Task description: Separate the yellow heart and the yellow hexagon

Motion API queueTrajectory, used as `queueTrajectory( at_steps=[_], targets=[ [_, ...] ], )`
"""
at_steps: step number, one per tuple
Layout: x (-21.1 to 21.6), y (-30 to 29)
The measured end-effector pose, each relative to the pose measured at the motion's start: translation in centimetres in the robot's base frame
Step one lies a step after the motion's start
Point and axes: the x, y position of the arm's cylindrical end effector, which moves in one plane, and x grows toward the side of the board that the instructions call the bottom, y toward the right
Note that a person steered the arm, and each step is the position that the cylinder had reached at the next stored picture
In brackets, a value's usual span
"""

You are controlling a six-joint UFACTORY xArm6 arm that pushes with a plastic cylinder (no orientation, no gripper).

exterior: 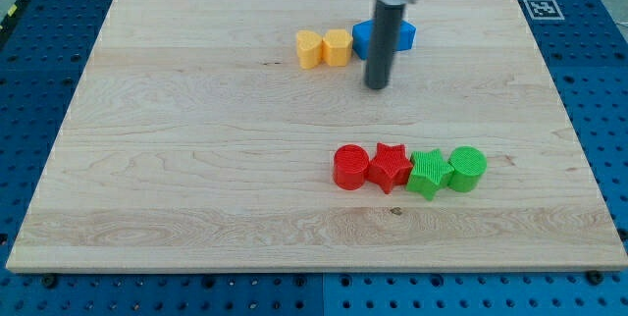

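Observation:
The yellow heart (309,49) and the yellow hexagon (337,47) sit side by side and touching near the view's top centre, heart on the left. A blue block (406,33) lies just right of the hexagon, partly hidden behind the rod, so its shape is unclear. My tip (377,86) rests on the board below and to the right of the hexagon, a short gap away, in front of the blue block.
A row of four blocks lies at the lower right: a red cylinder (350,168), a red star (390,167), a green star (429,173) and a green cylinder (468,169). The wooden board (196,159) sits on a blue pegboard.

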Motion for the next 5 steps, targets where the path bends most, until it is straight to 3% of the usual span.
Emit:
queueTrajectory(
  at_steps=[1, 2, 3, 4, 5],
  targets=[
    [-0.6, -9.0],
    [-4.4, -16.9],
    [-11.4, -18.2],
    [-11.0, -13.6],
    [-7.8, -11.0]
  ],
)
